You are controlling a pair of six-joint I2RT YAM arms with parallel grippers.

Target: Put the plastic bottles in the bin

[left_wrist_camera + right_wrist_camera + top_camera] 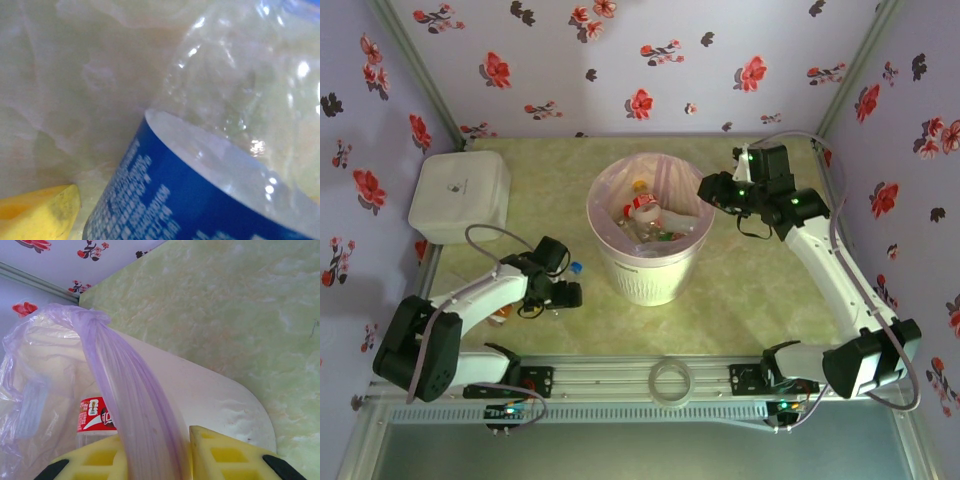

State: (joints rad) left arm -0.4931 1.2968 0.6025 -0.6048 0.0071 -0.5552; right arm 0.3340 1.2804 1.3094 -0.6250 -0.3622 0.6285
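Just left of the bin (645, 282), your left gripper (563, 292) straddles a blue-labelled bottle (200, 200), grip uncertain; it looks light, thin-walled and slick, so take its labelled waist, while at the bin's far-right rim your right gripper (708, 188) pinches the bag liner (125, 390).

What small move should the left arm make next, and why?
Probably close the left gripper on the blue-labelled bottle: in the left wrist view it sits close up beside the yellow finger pad, on the table. The right gripper pinches the bag liner at the bin rim.
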